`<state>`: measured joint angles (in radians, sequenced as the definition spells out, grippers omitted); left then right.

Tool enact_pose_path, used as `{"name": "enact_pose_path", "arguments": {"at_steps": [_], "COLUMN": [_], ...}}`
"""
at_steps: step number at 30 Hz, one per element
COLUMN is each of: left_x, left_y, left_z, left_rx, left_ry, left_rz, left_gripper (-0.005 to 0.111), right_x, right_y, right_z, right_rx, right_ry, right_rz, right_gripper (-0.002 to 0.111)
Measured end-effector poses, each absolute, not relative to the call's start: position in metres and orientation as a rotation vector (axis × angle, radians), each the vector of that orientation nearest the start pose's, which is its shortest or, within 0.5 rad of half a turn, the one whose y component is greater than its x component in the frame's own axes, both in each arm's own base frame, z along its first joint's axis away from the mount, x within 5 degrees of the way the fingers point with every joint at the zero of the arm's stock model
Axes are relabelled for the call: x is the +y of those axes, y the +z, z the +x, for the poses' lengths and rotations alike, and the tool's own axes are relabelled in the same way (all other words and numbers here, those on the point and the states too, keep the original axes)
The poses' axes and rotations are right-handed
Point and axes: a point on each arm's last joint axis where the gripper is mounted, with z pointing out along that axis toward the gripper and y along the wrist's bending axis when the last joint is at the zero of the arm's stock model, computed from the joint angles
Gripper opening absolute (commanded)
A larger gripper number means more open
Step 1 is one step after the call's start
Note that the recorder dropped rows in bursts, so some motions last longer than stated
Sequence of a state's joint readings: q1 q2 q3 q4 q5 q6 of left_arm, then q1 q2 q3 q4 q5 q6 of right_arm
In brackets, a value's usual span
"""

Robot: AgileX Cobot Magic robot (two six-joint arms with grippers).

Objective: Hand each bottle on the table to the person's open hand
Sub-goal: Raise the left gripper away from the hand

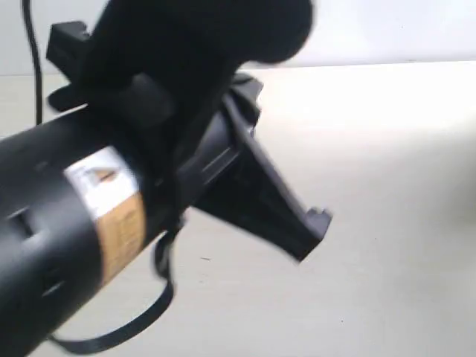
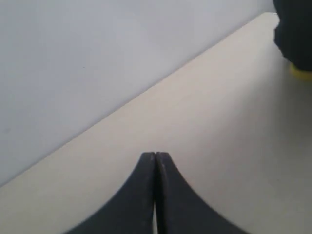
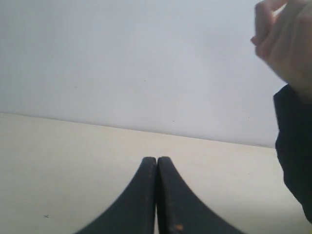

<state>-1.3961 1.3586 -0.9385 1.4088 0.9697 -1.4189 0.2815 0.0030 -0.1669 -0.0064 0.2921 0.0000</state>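
In the exterior view, a black arm (image 1: 44, 245) sits so close to the camera that it fills the left and middle of your picture. It carries a white and tan sticker (image 1: 111, 216), and a black cable (image 1: 126, 331) loops beneath it. The arm is blurred, so you cannot read a pincer's state from this view. To its right lies bare pale worktop (image 1: 387, 186), running back to its far edge against a light wall (image 1: 387, 30).

Your left pincer (image 2: 155, 156) is pressed together, the two black jaws meeting tip to tip with no gap, and it hangs over plain worktop. Near the worktop edge that meets the wall, a yellow strip (image 2: 301, 72) peeks out from under a dark mass (image 2: 295, 29). The strip may be the yellow bottle, but too little of it shows for you to be sure. It is well apart from the left pincer.

Your right pincer (image 3: 157, 159) is likewise pressed together, jaws closed flat against each other above the worktop. Beyond it, against the wall, the person's hand (image 3: 285, 44) is raised clear of the worktop on an arm in a black sleeve (image 3: 295, 156). The hand is blurred and its fingers look curled; you cannot tell whether the palm faces up. It is well apart from the right pincer.
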Motion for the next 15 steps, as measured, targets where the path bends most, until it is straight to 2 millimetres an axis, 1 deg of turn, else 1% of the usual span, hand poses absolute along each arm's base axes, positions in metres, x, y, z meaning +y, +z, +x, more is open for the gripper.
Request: {"name": "enact_pose_path", "arguments": {"at_steps": [4,9,11,14,15], "left_x": [-0.222,-0.202,-0.194,-0.183,-0.181], "left_y": [0.311,0.306,0.311,0.322,0.324], "left_z": [0.093,0.06,0.048,0.036,0.034], "left_rx": [1.732,1.611,1.544,1.46,1.442], "left_ry": [-0.178,-0.476,-0.622,-0.777,-0.804], "left_rz": [0.8,1.023,1.093,1.134,1.139], "left_gripper": [0.0,0.0,0.0,0.0,0.0], "right_x": [0.013,0.013,0.013,0.013,0.013], "right_y": [0.242,0.242,0.242,0.242,0.242], "right_z": [0.044,0.044,0.044,0.044,0.044], "right_rx": [1.599,1.599,1.599,1.599,1.599], "right_ry": [0.211,0.211,0.211,0.211,0.211], "right_rz": [-0.23,-0.23,-0.23,-0.23,-0.23], "right_gripper": [0.0,0.0,0.0,0.0,0.0]}}
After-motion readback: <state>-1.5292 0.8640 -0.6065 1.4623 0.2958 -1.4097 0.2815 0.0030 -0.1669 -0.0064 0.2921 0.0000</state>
